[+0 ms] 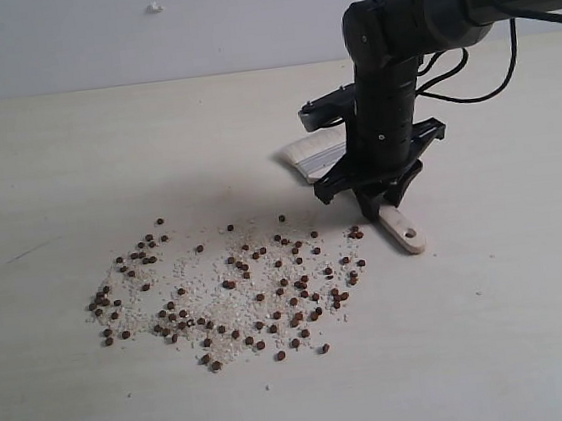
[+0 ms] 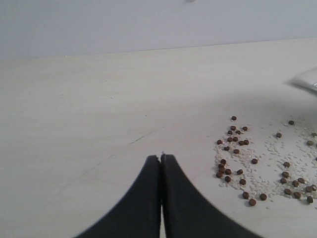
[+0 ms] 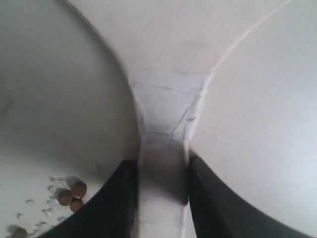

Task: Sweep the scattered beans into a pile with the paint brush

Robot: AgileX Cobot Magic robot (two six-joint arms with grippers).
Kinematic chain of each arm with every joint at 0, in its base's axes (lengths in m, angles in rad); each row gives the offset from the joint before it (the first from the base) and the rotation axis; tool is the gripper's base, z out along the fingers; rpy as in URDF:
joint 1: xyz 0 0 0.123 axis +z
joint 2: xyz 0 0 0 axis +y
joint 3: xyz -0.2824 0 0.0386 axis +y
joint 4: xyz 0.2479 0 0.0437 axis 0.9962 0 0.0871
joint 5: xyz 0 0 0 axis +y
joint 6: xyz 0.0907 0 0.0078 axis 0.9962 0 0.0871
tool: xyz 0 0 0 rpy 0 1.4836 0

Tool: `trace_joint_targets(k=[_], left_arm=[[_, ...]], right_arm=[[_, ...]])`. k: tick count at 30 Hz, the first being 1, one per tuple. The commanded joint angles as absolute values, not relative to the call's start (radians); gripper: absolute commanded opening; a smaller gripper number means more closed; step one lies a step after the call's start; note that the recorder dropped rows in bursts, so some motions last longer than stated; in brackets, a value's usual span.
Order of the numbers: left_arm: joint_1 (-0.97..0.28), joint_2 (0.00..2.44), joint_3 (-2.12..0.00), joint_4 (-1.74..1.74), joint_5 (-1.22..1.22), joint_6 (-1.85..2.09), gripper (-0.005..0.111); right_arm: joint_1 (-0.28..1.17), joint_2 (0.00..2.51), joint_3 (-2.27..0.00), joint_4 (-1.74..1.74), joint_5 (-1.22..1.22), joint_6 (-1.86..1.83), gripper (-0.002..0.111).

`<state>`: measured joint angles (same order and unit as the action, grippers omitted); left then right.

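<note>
The paint brush (image 1: 402, 228) lies flat on the table, with its pale handle end with the hole toward the front and its whitish bristles (image 1: 315, 155) toward the back. My right gripper (image 1: 381, 200) stands straight down over the handle. In the right wrist view its jaws press against both sides of the handle (image 3: 168, 99), so the right gripper (image 3: 162, 167) is shut on it. The beans (image 1: 229, 286) lie scattered with pale grains in a wide patch left of the brush; no pile is in view. My left gripper (image 2: 161, 157) is shut and empty.
The pale table top (image 1: 76, 172) runs back to a grey wall (image 1: 142, 34). A few beans (image 3: 72, 193) lie close beside the right gripper's finger. Black cables (image 1: 467, 70) hang from the right arm.
</note>
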<state>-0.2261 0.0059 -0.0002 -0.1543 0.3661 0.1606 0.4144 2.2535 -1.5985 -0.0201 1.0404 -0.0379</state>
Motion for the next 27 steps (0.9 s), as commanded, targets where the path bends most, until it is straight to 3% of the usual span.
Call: trace_joint_targets(k=[1,27], left_arm=[[-0.231,0.000,0.000,-0.149,0.356,0.156,0.000],[-0.231,0.000,0.000,-0.149,0.356,0.156,0.000]], right_arm=[[0.416,2.201,-1.590,-0.025,0.978,-0.035,0.000],[0.416,2.080,-1.590,-0.025,1.012,-0.060,0.000]])
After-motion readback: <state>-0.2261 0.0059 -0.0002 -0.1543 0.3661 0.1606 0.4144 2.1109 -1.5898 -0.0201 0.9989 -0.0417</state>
